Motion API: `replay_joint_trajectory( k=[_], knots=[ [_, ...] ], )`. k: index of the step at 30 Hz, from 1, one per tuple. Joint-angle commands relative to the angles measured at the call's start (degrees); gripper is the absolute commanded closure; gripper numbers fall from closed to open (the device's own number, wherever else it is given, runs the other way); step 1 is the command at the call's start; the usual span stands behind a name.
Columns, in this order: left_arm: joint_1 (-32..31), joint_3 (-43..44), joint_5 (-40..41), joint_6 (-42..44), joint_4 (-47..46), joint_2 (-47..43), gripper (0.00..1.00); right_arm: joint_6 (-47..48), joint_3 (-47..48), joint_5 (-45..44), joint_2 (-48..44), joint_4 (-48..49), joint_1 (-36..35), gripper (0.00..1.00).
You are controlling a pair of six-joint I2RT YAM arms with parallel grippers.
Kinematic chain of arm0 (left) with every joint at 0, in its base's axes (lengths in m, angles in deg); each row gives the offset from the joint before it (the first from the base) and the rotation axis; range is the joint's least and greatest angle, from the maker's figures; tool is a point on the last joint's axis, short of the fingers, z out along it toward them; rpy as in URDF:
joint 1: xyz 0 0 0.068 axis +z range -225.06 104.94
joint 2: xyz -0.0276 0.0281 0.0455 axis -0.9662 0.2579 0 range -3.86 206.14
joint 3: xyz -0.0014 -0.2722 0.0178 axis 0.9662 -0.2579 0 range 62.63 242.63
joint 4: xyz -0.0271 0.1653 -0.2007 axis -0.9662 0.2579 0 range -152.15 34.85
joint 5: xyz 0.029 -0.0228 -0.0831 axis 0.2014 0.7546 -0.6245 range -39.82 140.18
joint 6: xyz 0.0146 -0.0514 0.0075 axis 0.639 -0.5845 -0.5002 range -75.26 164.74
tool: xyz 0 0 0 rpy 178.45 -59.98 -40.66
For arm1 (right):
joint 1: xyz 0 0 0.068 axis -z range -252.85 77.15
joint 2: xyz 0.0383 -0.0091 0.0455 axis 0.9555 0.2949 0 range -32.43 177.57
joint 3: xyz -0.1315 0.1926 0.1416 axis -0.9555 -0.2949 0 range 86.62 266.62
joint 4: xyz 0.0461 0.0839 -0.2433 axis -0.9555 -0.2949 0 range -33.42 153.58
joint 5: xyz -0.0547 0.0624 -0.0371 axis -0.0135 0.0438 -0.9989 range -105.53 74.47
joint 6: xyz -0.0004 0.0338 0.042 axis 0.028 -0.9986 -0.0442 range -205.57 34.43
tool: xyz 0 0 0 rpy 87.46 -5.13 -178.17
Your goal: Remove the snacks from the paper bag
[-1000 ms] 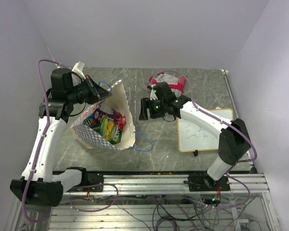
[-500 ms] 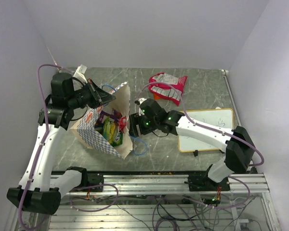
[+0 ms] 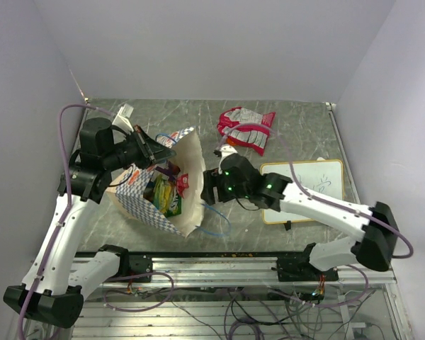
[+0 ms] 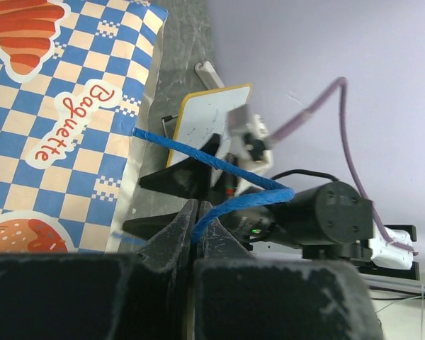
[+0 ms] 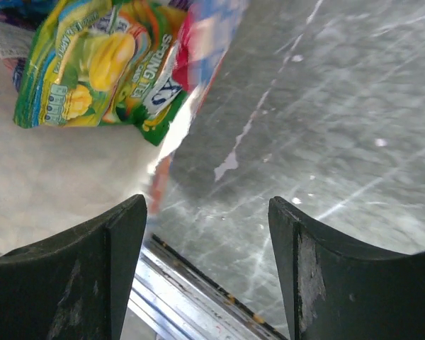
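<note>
The paper bag [image 3: 145, 205] lies tilted on the left of the table, its mouth open to the right. Inside show a green-yellow packet [image 3: 164, 196], a red one and a purple one. My left gripper [image 3: 164, 150] is shut on the bag's blue string handle [image 4: 219, 166] at the upper rim and holds it up. My right gripper [image 3: 207, 190] is open and empty just outside the bag's mouth; its wrist view shows the green-yellow packet [image 5: 103, 67] ahead. A red-and-white packet [image 3: 246, 129] lies on the table at the back.
A white writing board [image 3: 301, 188] lies at the right, under the right arm. The bag's other blue handle [image 3: 216, 221] trails on the table near the front. A metal rail [image 3: 234, 265] runs along the near edge.
My right gripper has left the red-and-white packet at the back and moved a little forward by the bag's mouth. My left gripper has moved right with the handle, tipping the bag.
</note>
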Motion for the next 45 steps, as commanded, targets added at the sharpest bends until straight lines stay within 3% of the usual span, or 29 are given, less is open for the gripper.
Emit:
replay_joint_trajectory(
  k=[1,4,8,12,15,20,24,32,37,45],
  knots=[
    [-0.6,-0.3,-1.1,-0.6,-1.9,-2.1,0.93,5.2,-0.3,-9.6,-8.0,-3.6,0.1,0.3],
    [-0.6,-1.1,-1.4,-1.0,-3.3,-3.3,0.93,10.2,1.3,-11.8,-11.4,-5.6,0.0,0.3],
    [-0.5,-0.3,0.5,1.1,-1.8,-4.8,0.93,14.6,3.1,-6.6,-13.4,-2.1,-0.4,0.3],
    [-0.6,0.3,4.5,-0.2,1.4,-6.5,0.93,12.7,2.7,-0.3,-11.2,5.7,-2.6,0.31],
    [-0.6,-2.7,5.3,-4.5,-1.6,-8.7,0.93,9.6,3.0,-0.3,-7.5,8.7,-4.8,0.32],
    [-0.7,-6.6,5.5,-8.3,-4.0,-11.0,0.93,6.4,2.9,-4.0,-2.1,16.4,-9.0,0.32],
    [-0.6,-7.0,5.9,-8.6,-2.9,-11.8,0.93,-1.5,6.9,-9.6,4.3,14.0,-10.7,0.34],
    [-0.6,-6.5,5.8,-10.3,-3.6,-12.6,0.93,-12.7,7.5,-21.4,12.7,19.1,-11.6,0.34],
    [-0.6,-5.1,5.9,-10.2,-4.7,-11.9,0.93,-12.0,7.8,-20.0,16.2,25.7,-11.7,0.33],
    [-0.6,-2.3,5.2,-6.2,-3.2,-10.5,0.93,-17.4,9.4,-21.6,21.4,26.9,-11.8,0.25]
  ],
)
